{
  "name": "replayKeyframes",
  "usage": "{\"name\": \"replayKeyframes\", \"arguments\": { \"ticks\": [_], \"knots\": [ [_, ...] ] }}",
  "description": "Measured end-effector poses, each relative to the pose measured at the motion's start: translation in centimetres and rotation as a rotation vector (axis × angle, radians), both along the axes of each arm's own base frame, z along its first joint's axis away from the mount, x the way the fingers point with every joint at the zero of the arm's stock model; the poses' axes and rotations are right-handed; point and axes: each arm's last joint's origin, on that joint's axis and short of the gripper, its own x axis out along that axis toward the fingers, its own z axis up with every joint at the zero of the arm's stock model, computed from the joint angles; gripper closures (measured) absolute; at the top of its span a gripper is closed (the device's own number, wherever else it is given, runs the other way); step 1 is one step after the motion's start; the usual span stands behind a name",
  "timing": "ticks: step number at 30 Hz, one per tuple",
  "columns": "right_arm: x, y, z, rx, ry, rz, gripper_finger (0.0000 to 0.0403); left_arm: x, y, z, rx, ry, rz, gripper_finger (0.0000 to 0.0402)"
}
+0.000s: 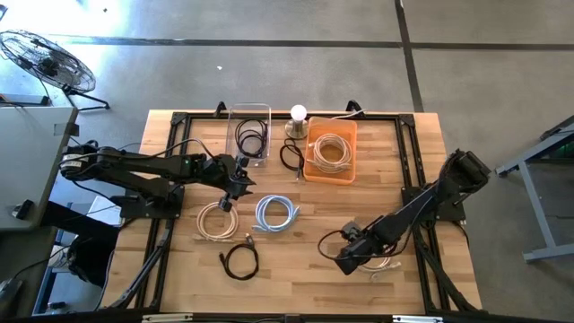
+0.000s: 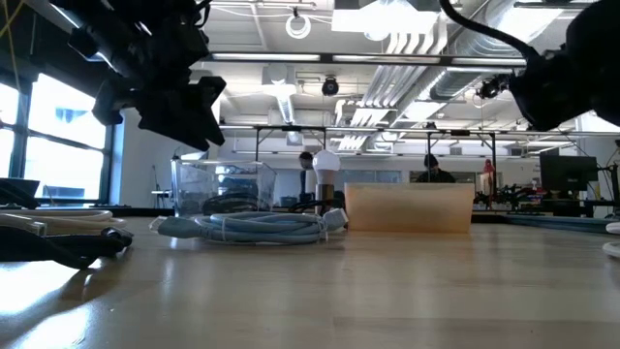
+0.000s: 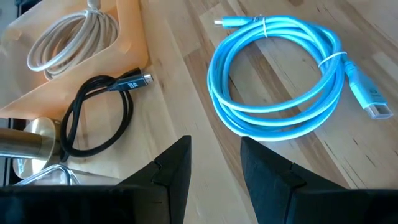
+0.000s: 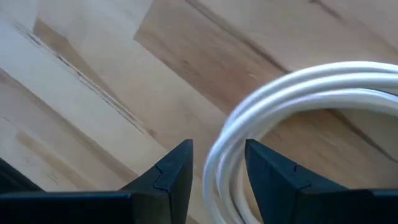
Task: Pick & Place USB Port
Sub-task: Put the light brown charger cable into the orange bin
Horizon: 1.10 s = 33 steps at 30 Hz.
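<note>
White cable (image 4: 298,81) is closest, smooth and round, curled in a thick loop. The right end effector (image 4: 217,149) sits low over it. Its two dark fingers are apart, with a bit of the loop between them. It does not look squeezed yet, so I think the pick-up is just starting.

The worktop (image 1: 377,188) is made of pale wood planks. At the far side stands an orange bin (image 1: 331,178) with a cream cable coiled inside. Beside it is a see-through bin (image 1: 250,109) with a black cable inside. Those two look done.

More is left to do, I think. A shiny blue cable (image 3: 277,121), a beige coil (image 1: 215,231) and a thin black cable (image 1: 226,262) lie loose on the wood.

The left end effector (image 3: 214,146) hangs above the worktop near the blue cable, fingers apart and holding nothing.

A small round light bulb (image 1: 298,113) stands between the bins.
</note>
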Motion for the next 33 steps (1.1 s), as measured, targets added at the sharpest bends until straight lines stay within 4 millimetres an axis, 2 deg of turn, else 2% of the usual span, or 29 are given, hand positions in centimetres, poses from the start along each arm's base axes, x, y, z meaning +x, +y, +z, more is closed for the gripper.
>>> {"name": "replayKeyframes", "arguments": {
  "ticks": [6, 11, 21, 24, 28, 33],
  "knots": [
    [0.4, 0.3, -1.5, -0.017, 0.038, 0.052, 0.0265, 0.1, 0.0, 0.1, -0.009, -0.01, -0.012, 0.0266],
    [0.8, 0.4, -2.4, -0.113, -0.016, 0.139, 0.0265, 0.1, -0.1, 0.1, -0.012, -0.014, -0.015, 0.0266],
    [1.7, 0.2, -2.4, -0.306, -0.184, 0.243, 0.0268, 0.1, -0.1, 0.1, -0.015, -0.015, -0.019, 0.0266],
    [1.9, -0.1, -2.5, -0.342, -0.197, 0.258, 0.0297, 0.1, -0.1, 0.1, -0.015, -0.015, -0.019, 0.0266],
    [2.2, -0.6, -2.5, -0.379, -0.205, 0.278, 0.0381, 0.1, -0.1, 0.1, -0.016, -0.015, -0.02, 0.0266],
    [2.6, -1.3, -2.5, -0.433, -0.219, 0.267, 0.0389, 0.1, -0.1, 0.1, -0.016, -0.015, -0.02, 0.0266]
  ]
}}
